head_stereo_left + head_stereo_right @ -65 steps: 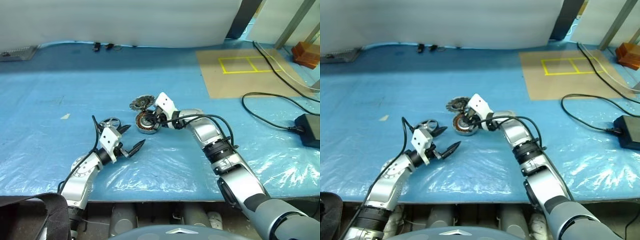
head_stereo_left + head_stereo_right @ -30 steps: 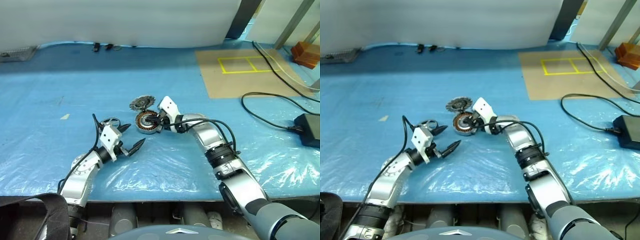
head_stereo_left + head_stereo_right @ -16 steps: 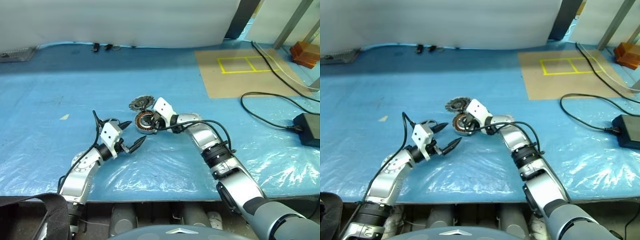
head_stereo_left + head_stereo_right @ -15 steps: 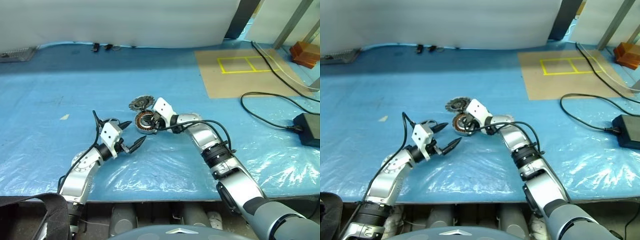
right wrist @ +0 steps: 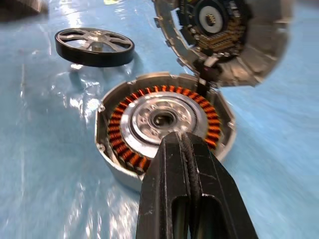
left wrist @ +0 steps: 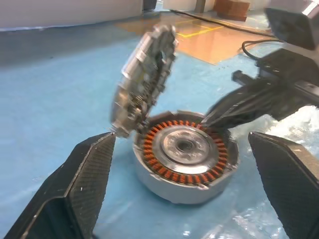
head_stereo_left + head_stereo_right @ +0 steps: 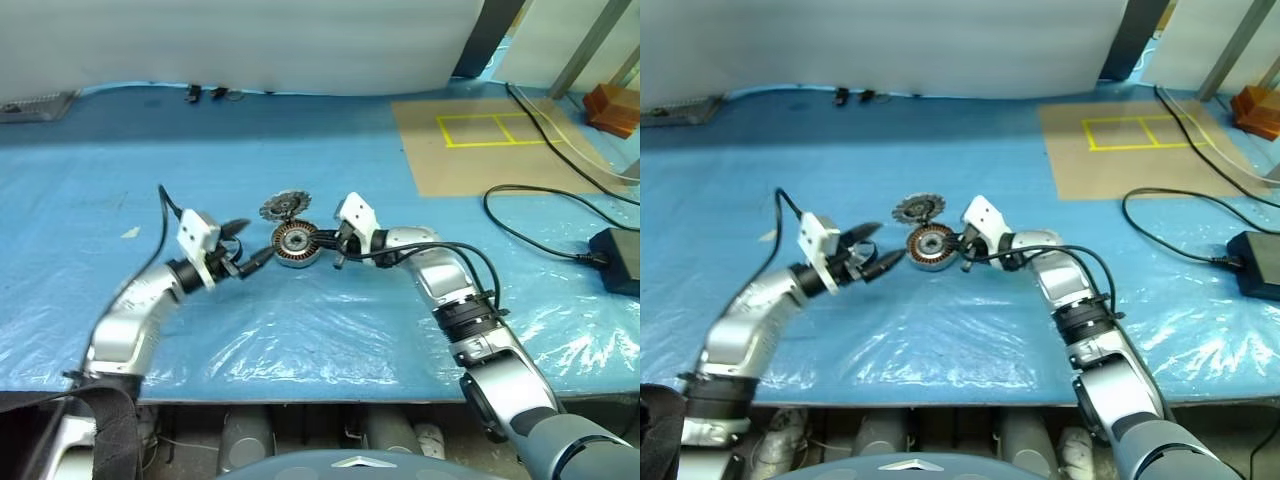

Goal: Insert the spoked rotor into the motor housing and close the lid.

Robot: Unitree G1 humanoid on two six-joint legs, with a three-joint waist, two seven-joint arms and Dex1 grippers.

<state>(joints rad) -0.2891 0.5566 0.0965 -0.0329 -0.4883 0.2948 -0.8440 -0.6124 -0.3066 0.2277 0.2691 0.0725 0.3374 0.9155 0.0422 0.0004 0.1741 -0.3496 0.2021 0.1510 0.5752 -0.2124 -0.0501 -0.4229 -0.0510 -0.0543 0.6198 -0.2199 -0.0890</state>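
Left claw point(image 7: 247, 259) now higher, nearer motor housing point(image 7: 295, 243); no legible writing.

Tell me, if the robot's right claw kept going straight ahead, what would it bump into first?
Probably the motor housing. The shut right gripper points at its copper windings, seemingly just above them; the open lid stands behind.

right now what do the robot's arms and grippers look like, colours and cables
Both arms are silver-grey metal segments with black joint bands. Each wrist carries a white boxy block, and loose black cables loop from it back along the forearm. The left gripper and right gripper each have two glossy black fingers, broad at the base and tapering to points, ribbed on the inner faces.
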